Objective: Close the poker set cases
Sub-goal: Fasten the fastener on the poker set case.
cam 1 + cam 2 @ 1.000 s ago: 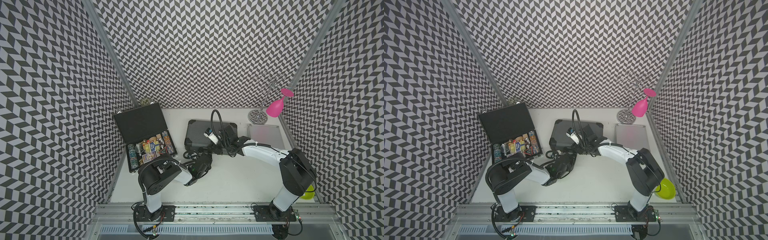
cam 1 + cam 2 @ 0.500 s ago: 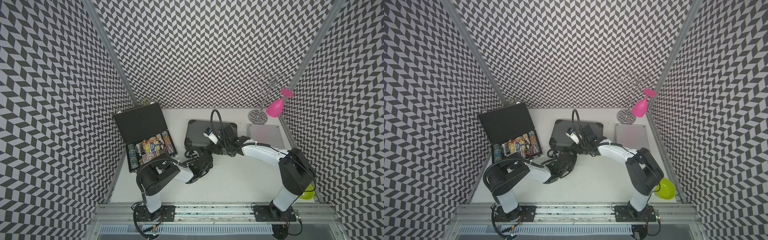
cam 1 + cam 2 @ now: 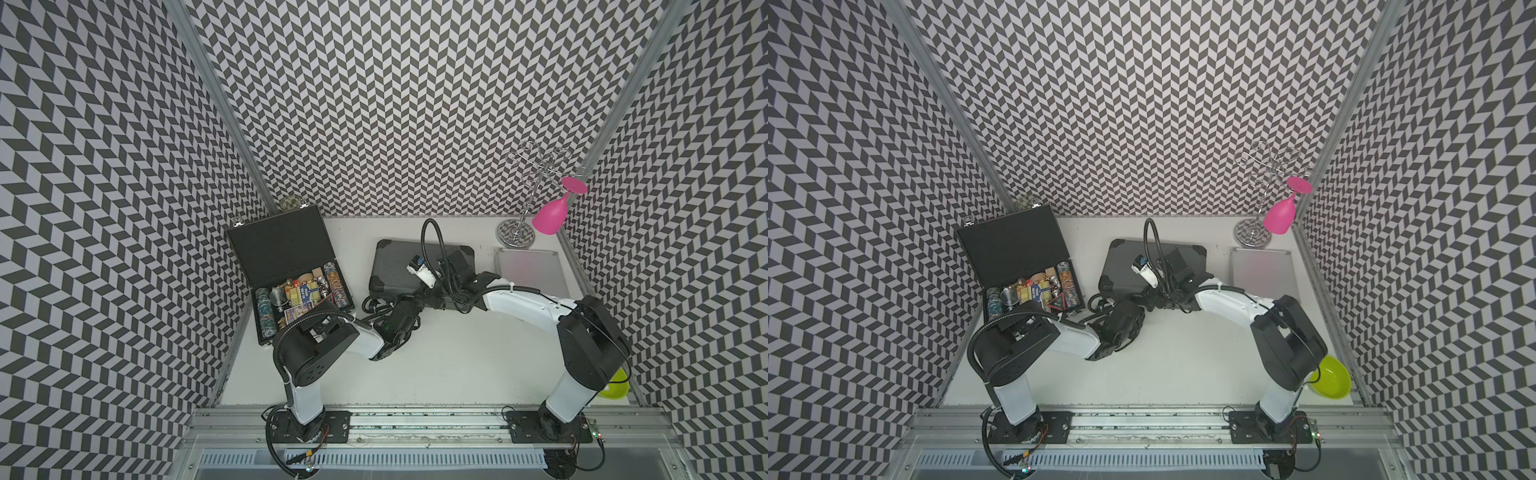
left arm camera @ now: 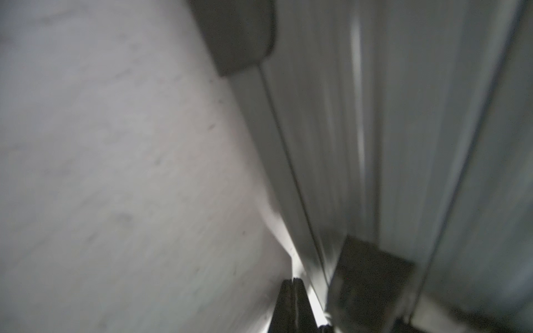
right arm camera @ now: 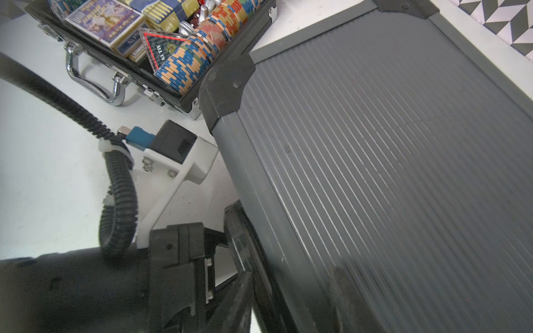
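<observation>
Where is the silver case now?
In both top views the silver case lies flat at the far right, beside the ribbed grey case, near the glass rack.

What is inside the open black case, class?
The open black case holds rows of poker chips, boxed card decks and a triangular marker. Anything beneath these is covered.
</observation>
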